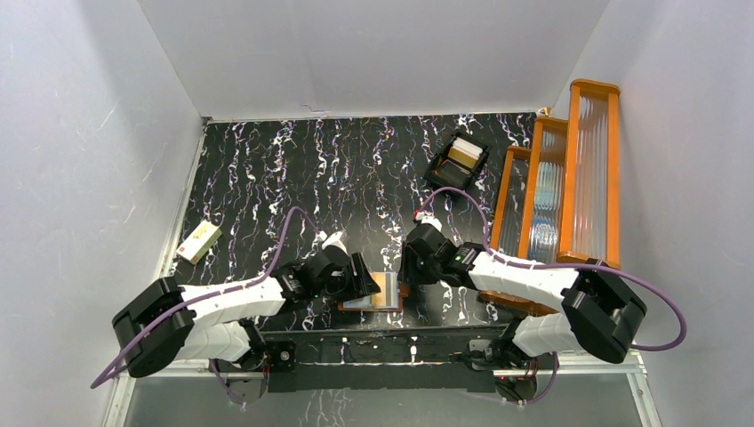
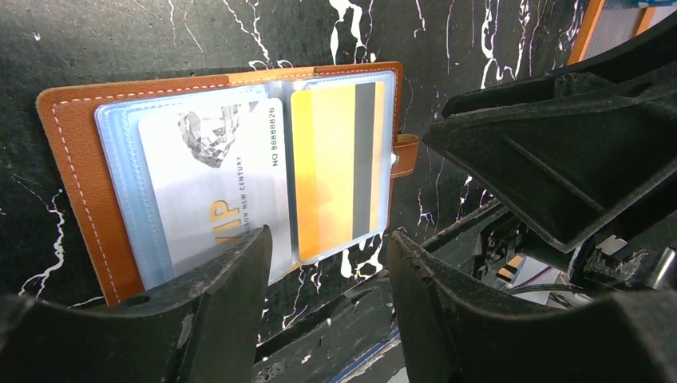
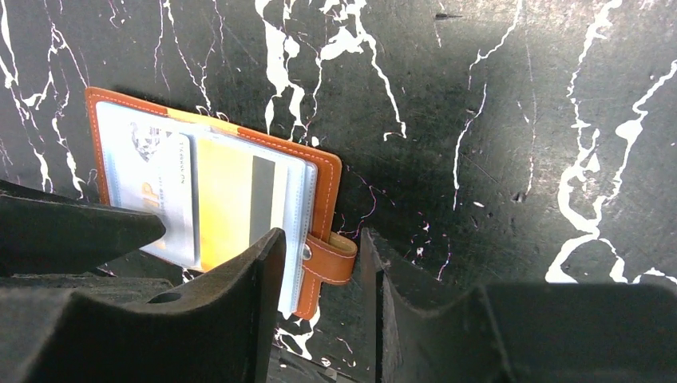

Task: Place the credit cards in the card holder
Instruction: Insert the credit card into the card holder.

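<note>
The card holder (image 1: 382, 294) lies open and flat near the table's front edge, between both grippers. It is reddish-brown leather (image 2: 76, 159) with clear pockets. A white credit card (image 2: 215, 183) sits in its left pocket and a yellow-orange one (image 2: 335, 159) with a dark stripe in its right pocket. My left gripper (image 2: 329, 243) hovers open at the holder's near edge with nothing between its fingers. My right gripper (image 3: 319, 239) is open at the holder's clasp side. The strap tab (image 3: 331, 259) lies between its fingers, with a small gap to the right finger.
A black compartmented tray (image 1: 458, 160) stands at the back right. Orange-framed racks (image 1: 551, 187) line the right side. A cream box (image 1: 199, 241) lies at the left edge. The table's front rail (image 1: 382, 342) runs just in front of the holder.
</note>
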You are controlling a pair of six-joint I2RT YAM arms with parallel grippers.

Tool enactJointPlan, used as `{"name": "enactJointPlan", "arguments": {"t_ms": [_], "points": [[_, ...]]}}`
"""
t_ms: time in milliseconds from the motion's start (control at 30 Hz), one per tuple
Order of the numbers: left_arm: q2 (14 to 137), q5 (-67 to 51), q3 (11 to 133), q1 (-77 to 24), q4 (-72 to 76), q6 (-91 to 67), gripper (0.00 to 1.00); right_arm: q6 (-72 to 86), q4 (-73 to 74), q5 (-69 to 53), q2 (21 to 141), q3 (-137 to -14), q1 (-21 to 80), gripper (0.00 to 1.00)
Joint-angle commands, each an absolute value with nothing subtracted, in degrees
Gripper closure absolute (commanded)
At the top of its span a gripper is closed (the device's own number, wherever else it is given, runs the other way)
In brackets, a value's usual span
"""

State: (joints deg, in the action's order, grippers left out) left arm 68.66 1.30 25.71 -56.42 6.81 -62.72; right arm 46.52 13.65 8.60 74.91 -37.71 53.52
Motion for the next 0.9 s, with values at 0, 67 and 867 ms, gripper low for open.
{"name": "enactJointPlan", "arguments": {"t_ms": [0,67,867], "points": [[69.0,2.2,28.8,-56.4,4.4,-60.3,0.45,47.1,12.9,8.7,74.0,-38.2,53.8,0.53],[71.1,1.3,29.7,-56.3,5.9,-59.4,0.44,47.3,12.4,8.3,74.6,-37.8,53.8,0.54],[77.9,-3.3,33.3,-56.3,13.6,-58.6,0.44,48.2,8.3,7.8,78.8,-35.1,54.1,0.58]]}}
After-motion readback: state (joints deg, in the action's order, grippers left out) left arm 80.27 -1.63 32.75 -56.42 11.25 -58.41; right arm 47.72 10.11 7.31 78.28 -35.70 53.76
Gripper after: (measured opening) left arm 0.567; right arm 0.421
